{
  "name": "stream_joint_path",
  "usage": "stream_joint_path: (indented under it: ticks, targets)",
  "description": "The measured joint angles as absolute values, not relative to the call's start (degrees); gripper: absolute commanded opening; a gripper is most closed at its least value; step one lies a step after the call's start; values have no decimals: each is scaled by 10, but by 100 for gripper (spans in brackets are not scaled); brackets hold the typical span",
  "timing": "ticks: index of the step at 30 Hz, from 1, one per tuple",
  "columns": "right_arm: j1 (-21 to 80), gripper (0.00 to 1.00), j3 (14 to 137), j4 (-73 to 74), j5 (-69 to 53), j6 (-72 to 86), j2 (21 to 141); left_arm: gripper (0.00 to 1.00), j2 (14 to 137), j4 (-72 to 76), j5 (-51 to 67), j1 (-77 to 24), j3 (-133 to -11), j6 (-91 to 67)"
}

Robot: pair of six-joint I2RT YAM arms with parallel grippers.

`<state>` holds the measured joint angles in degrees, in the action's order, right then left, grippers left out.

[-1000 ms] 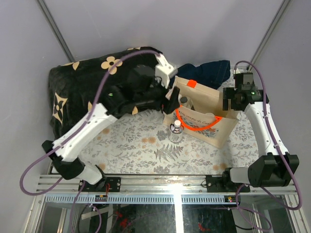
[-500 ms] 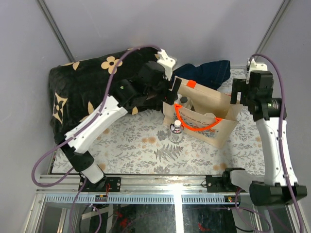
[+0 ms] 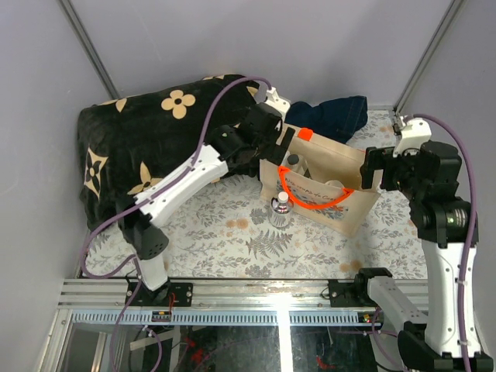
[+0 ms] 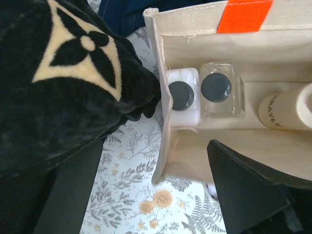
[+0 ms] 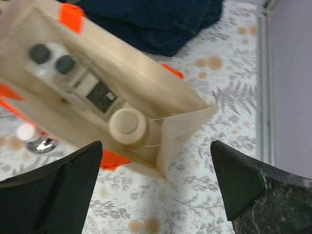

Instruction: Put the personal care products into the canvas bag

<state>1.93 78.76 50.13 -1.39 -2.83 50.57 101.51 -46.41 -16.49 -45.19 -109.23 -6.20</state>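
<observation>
Plainly, the left gripper is spread wide with nothing in its grasp, and it hangs over the left end of the canvas bag. The right gripper, just as wide and also empty, hangs over the bag's right end. Inside the bag, the white bottle and the clear bottle, both dark-capped, stand touching at the left end. The beige jar sits toward the right end. The faceted white-capped bottle stands outside on the fern-print tablecloth, just beside the bag's near wall.
</observation>
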Motion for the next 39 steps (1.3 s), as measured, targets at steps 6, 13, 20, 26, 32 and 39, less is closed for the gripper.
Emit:
stream_joint_path:
  ticks: [6,13,20,26,32,39]
  targets:
    - [21,99,788,506,-132,-27,478,89,1065,-442,-161,-440,-1093,-54]
    - [23,99,809,510,-214,-15,511,88,1086,-418,-155,-420,-1098,-53]
    - [43,99,906,503,-235,-6,627,88,1105,-407,-143,-401,-1098,-53]
    - [164,98,1037,510,-203,-8,769,88,1108,-406,-130,-385,-1099,-53]
    - [352,98,1093,533,-102,-13,840,88,1110,-403,-119,-373,-1099,-53]
    - [420,98,961,557,-40,40,754,88,1119,-403,-104,-359,-1107,-53]
